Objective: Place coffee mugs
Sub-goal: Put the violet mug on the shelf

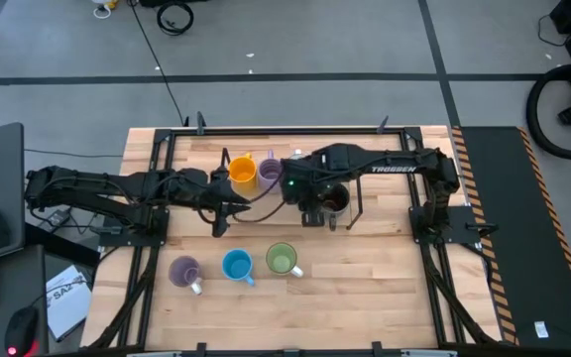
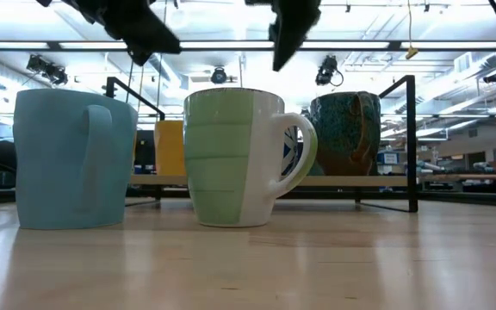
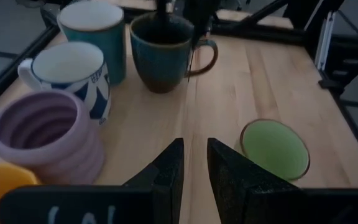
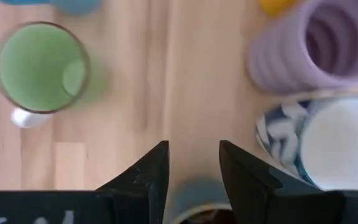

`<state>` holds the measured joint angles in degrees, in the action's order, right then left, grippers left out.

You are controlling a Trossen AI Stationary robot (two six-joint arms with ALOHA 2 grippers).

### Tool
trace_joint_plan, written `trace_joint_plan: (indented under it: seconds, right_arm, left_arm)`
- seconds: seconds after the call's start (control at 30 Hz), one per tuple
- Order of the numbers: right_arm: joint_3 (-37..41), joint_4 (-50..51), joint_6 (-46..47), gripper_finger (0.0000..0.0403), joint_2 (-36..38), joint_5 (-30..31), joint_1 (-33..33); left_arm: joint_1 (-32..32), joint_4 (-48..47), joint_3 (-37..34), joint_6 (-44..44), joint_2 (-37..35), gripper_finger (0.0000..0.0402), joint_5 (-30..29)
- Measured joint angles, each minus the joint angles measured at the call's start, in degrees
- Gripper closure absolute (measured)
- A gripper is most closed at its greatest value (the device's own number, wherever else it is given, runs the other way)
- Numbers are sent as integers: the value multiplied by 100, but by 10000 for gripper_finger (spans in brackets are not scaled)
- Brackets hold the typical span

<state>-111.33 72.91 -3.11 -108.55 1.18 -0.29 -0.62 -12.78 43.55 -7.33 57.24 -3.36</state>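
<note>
From above, both dark arms reach in along the table's point(image 1: 365, 288) far half and meet near its middle. The left hand point(image 1: 222, 210) sits just nearer than the orange mug point(image 1: 243, 172) and the purple mug point(image 1: 269, 171); the right hand point(image 1: 317, 211) hovers over the dark mug point(image 1: 334, 200). Toward the near edge stand the lavender mug point(image 1: 184, 271), the bright blue mug point(image 1: 237, 265) and the light green mug point(image 1: 282, 259) in a row, well apart from both hands. From table height, the blue mug point(image 2: 74, 159) and green mug point(image 2: 235, 158) stand upright in front, with the dark mug point(image 2: 347, 133) behind, and both hands hang above them, touching nothing. Through the left wrist camera, the left hand point(image 3: 194, 163) holds its fingers a narrow gap apart, gripping nothing, over bare wood, with the purple mug point(image 3: 48, 134), a white patterned mug point(image 3: 73, 71) and a pale white-teal mug point(image 3: 95, 31) beside it. Through the right wrist camera, the right hand point(image 4: 192, 163) is spread and empty, with the dark mug's rim point(image 4: 194, 202) between its fingers, untouched.
</note>
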Motion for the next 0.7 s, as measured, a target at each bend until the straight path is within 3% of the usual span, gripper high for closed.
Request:
trace_joint_plan:
  seconds: [0.23,0.4,0.7]
  right_arm:
    - [0,-734,-465,256,-28,277,616]
    - [5,-828,-449,257,-289,849,1034]
    - [-11,-863,-253,257,-610,1300,1394]
  left_arm:
    - [0,-563,0,39,2,324,0]
    - [2,-324,0,-41,2,324,0]
    - [0,35,2,-276,2,324,0]
